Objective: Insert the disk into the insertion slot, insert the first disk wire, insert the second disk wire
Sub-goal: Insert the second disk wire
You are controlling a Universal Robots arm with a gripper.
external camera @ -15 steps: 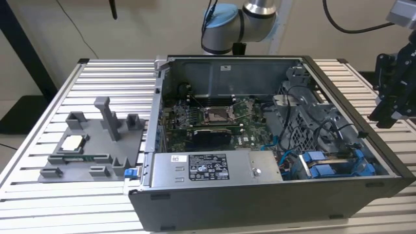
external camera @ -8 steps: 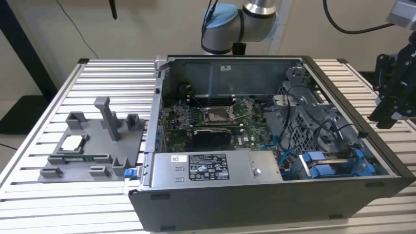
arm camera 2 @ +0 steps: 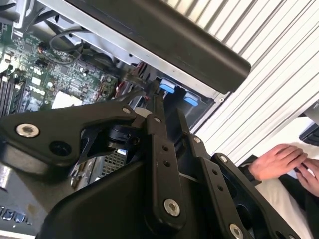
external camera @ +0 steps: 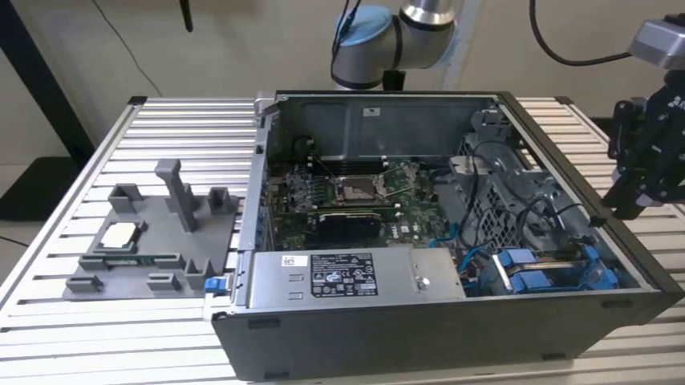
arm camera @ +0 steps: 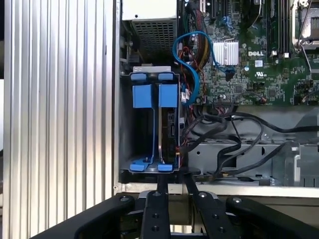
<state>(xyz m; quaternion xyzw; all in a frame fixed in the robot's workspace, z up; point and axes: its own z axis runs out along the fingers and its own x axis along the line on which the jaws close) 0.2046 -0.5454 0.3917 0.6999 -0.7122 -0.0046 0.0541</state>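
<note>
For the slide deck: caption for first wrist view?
Gripper over the case rim, near the blue-framed disk in the drive bay.

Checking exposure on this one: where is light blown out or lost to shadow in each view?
Exterior view: even, soft light, with the case interior shaded around the blue carriers. First wrist view: slatted table bright, drive bay interior dark, heatsink glinting. Second wrist view: the table reads near white behind the dark end effector.

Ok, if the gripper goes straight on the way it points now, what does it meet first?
Likely the bright blue plastic carrier frame in the grey metal drive bay; the gripper aims at its near tabs, depth unclear.
</note>
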